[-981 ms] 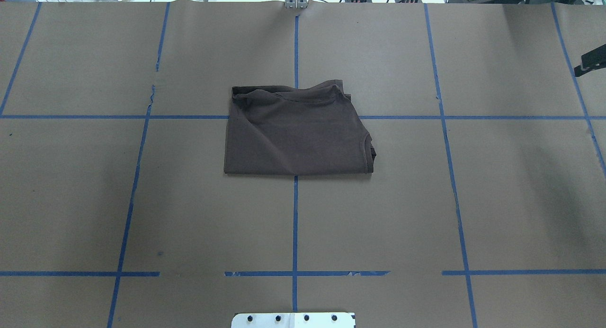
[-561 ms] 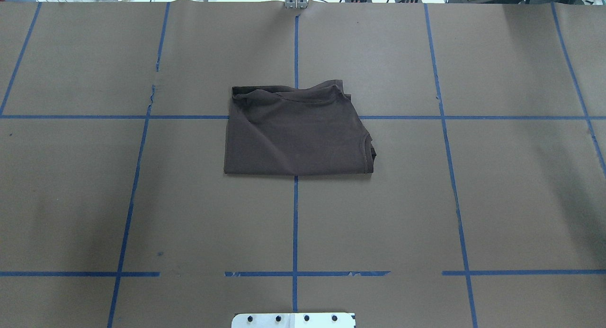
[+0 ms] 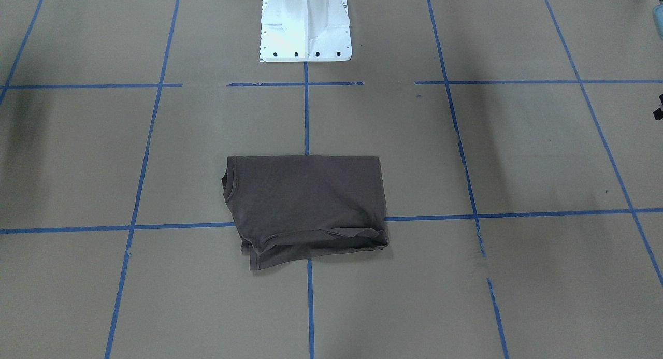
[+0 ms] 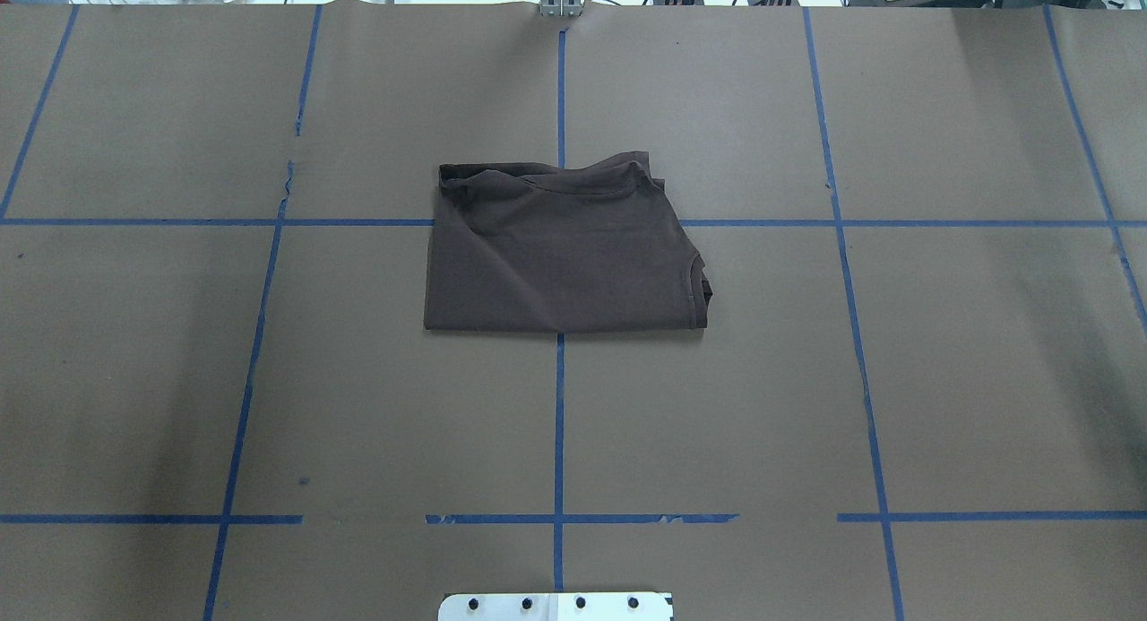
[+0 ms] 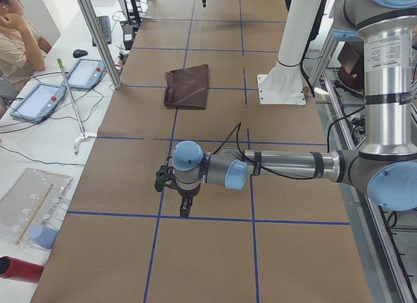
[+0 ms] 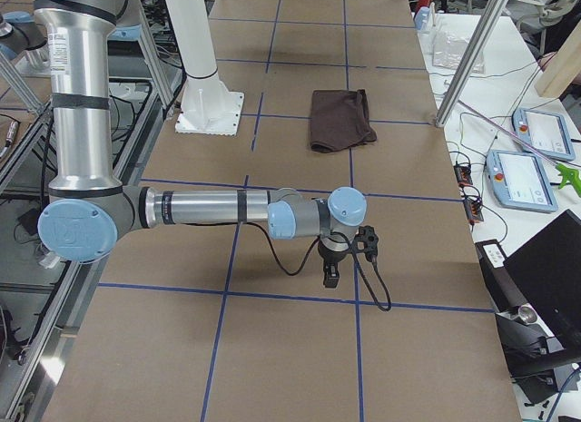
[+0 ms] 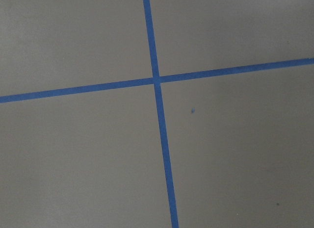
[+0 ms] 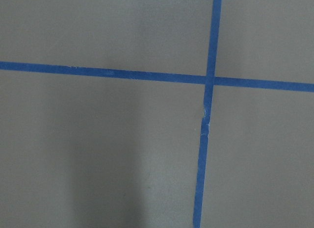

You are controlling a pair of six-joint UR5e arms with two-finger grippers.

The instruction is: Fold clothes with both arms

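The dark brown T-shirt [image 4: 560, 254] lies folded into a rough rectangle at the middle of the table, its sleeve hem on the right. It also shows in the front view [image 3: 305, 203] and both side views [image 5: 187, 85] [image 6: 339, 119]. My left gripper [image 5: 184, 208] points down over the paper far to the shirt's left. My right gripper [image 6: 331, 277] points down far to its right. Both show only in the side views, and both are open. The wrist views show only paper and blue tape.
Brown paper with a blue tape grid [image 4: 559, 424] covers the table. The white pedestal base [image 3: 305, 22] stands at the robot's edge. An operator [image 5: 19, 36], tablets [image 5: 39, 100] and a metal post [image 5: 98, 36] are beyond the far edge.
A black part of my right arm at the overhead view's right edge has moved out of that view. The shirt has not moved.
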